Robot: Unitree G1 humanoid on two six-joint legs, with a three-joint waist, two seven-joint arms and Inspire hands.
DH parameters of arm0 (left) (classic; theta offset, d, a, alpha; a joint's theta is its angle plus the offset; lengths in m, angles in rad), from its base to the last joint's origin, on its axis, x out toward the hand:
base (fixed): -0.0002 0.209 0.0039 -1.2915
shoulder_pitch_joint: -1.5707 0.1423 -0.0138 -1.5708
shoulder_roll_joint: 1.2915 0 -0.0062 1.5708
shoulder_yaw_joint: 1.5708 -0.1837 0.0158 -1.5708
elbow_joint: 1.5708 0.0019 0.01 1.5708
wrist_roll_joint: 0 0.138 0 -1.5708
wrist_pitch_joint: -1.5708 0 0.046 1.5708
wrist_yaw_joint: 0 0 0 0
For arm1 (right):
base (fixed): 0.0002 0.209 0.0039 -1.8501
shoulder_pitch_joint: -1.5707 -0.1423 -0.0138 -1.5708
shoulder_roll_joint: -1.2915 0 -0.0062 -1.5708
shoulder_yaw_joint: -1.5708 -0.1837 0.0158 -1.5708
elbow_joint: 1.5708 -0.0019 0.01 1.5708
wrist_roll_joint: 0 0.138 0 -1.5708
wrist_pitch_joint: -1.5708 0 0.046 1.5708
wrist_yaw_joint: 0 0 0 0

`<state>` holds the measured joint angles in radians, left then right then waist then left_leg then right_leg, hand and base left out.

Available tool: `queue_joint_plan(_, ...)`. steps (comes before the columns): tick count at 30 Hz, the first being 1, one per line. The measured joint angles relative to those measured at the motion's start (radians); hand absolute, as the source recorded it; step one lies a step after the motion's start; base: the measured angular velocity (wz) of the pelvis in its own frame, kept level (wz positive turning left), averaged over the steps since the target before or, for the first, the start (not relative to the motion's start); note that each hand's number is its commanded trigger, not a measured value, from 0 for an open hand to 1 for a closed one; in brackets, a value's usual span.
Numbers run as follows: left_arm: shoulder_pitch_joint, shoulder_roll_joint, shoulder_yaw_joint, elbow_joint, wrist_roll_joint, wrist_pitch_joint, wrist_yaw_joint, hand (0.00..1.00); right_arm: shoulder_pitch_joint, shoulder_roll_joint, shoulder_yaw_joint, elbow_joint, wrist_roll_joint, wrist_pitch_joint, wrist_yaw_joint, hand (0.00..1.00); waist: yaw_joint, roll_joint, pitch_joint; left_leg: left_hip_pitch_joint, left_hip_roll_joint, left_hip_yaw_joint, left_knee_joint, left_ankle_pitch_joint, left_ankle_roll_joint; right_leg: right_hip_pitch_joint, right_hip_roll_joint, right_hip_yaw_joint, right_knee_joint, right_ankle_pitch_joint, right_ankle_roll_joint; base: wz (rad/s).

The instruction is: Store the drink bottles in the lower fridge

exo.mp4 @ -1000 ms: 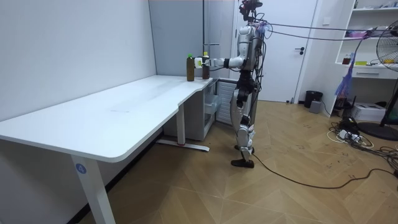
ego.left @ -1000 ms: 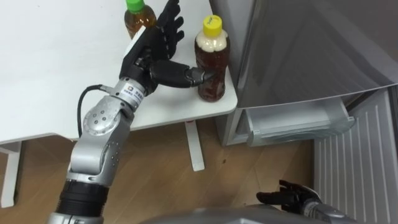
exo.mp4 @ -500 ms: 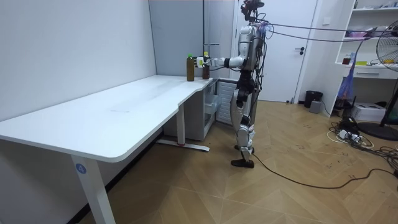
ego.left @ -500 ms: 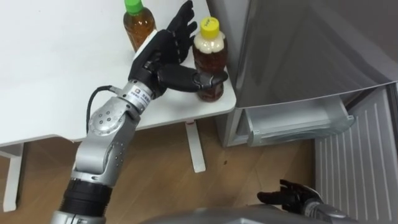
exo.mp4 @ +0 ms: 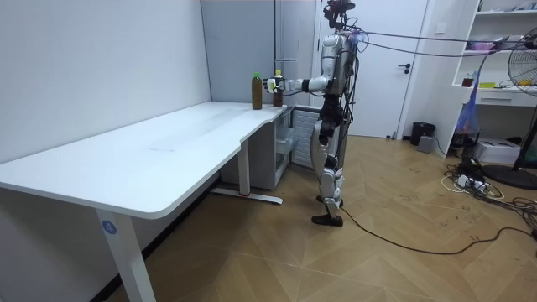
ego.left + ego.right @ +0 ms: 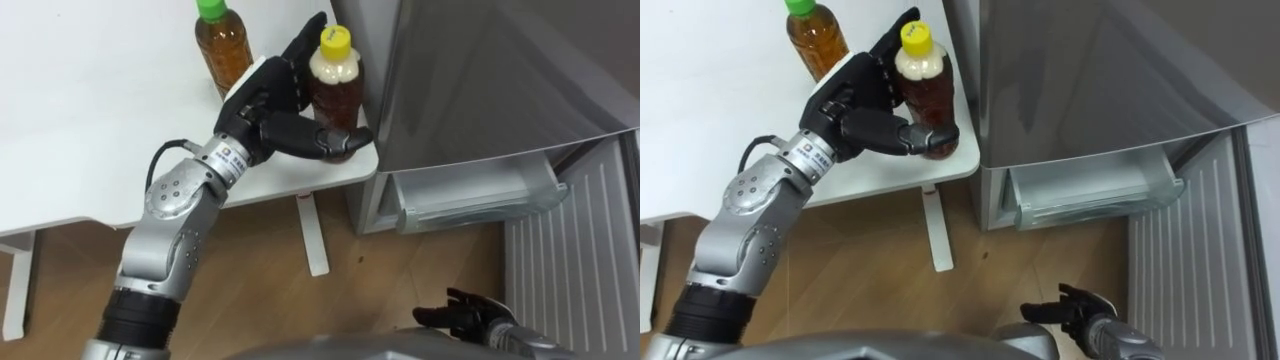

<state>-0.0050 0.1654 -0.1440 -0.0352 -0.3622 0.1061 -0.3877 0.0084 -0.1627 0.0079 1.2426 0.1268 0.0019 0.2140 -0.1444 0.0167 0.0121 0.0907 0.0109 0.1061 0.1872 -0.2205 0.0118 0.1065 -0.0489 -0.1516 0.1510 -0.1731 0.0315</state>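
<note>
The left hand (image 6: 265,110) is now closing round the yellow-capped bottle (image 6: 335,85) at the table (image 6: 80,120) corner, where a moment ago its thumb was only touching; the green-capped bottle (image 6: 222,45) is standing just behind; the right hand (image 6: 470,315) is hanging loose and empty below the fridge (image 6: 480,90); I think lifting is coming next.

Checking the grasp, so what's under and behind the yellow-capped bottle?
Under the yellow-capped bottle lies the table corner; behind it, fingers of the left hand. The thumb wraps its front and crosses its lower part, and the base shows below it on the table.
</note>
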Motion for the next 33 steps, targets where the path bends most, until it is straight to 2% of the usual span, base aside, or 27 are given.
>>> queue_joint_plan(2,0.000,0.000,0.000,0.000,0.000,0.000,-0.002,0.24,-0.001,0.000,0.000,0.001,0.000,0.000,0.001,0.00,0.000,0.000,0.0000,0.000,0.001,0.001,0.002,0.000,0.000,0.001,0.000,0.000,0.001,0.001,-0.001,0.00)
queue_joint_plan(3,0.000,-0.001,0.000,0.000,0.000,0.000,-0.006,0.61,-0.001,0.000,0.001,0.002,0.003,0.000,0.001,0.00,0.000,0.000,-0.0001,0.000,0.001,0.002,0.002,0.000,0.000,0.001,0.001,0.001,0.002,0.001,-0.002,0.00)
queue_joint_plan(4,0.000,-0.001,0.000,0.000,0.000,0.000,-0.008,0.78,-0.001,-0.001,0.002,0.002,0.004,0.000,0.001,0.00,0.000,0.000,-0.0001,0.001,0.002,0.002,0.002,0.000,0.000,0.001,0.001,0.002,0.003,0.001,-0.002,0.00)
queue_joint_plan(6,0.000,-0.001,0.000,0.000,0.000,0.001,-0.015,1.00,-0.001,-0.001,0.008,0.003,0.014,0.000,0.000,0.00,0.000,0.000,0.0003,-0.001,0.003,0.004,0.000,0.000,0.000,0.001,0.002,0.004,0.004,0.002,-0.003,0.00)
queue_joint_plan(15,0.000,0.000,-0.002,0.000,0.002,0.001,-0.023,1.00,0.000,-0.001,0.010,0.009,0.030,0.000,0.001,0.00,0.000,-0.001,0.0000,-0.001,0.008,0.007,0.000,0.000,-0.001,0.002,0.007,0.011,0.003,0.003,-0.004,0.00)
queue_joint_plan(23,0.000,0.008,-0.025,0.030,0.005,0.034,-0.038,1.00,-0.005,-0.001,0.012,0.011,0.029,0.000,0.004,0.00,-0.002,-0.001,0.0005,-0.002,0.009,0.015,0.003,0.000,-0.001,-0.005,0.007,0.011,0.002,0.003,-0.005,-0.02)
queue_joint_plan(33,0.000,0.005,-0.025,0.030,0.003,0.038,-0.035,1.00,-0.008,-0.001,0.015,0.009,0.029,-0.001,0.007,0.00,-0.013,-0.002,0.0007,-0.003,0.010,0.030,0.002,0.000,-0.001,-0.007,0.007,0.011,0.002,0.004,-0.006,0.00)
